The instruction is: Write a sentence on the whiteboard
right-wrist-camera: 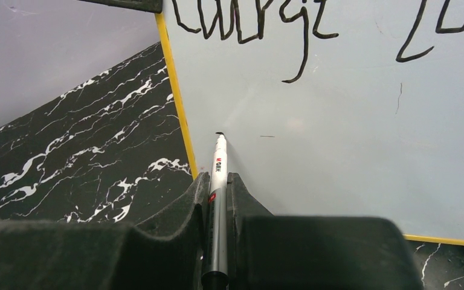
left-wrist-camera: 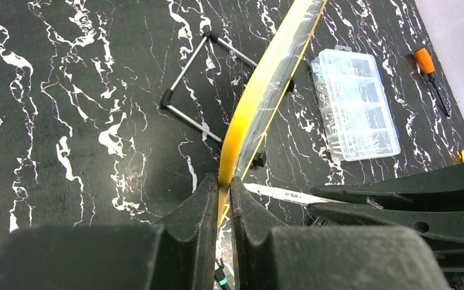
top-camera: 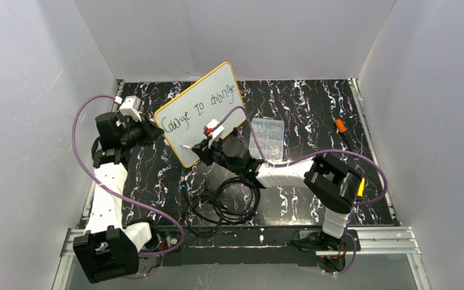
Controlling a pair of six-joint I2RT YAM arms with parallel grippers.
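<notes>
The whiteboard [top-camera: 200,112] with a yellow-orange rim stands tilted at the table's back middle. One line of dark lettering [top-camera: 199,109] on it reads roughly "Courage to change". My left gripper [left-wrist-camera: 224,186] is shut on the board's yellow left edge [left-wrist-camera: 260,90]. My right gripper [right-wrist-camera: 217,181] is shut on a white and silver marker [right-wrist-camera: 218,199]. The marker tip [right-wrist-camera: 219,135] touches the board's lower left, below the word "Courage" [right-wrist-camera: 248,18]. In the top view the right gripper [top-camera: 202,145] sits at the board's lower edge.
A clear compartmented plastic box [top-camera: 266,134] lies right of the board, also in the left wrist view [left-wrist-camera: 353,103]. An orange-handled screwdriver [top-camera: 342,130] lies at the right. Black cable coils [top-camera: 220,205] lie in front. A wire stand [left-wrist-camera: 196,78] props the board from behind.
</notes>
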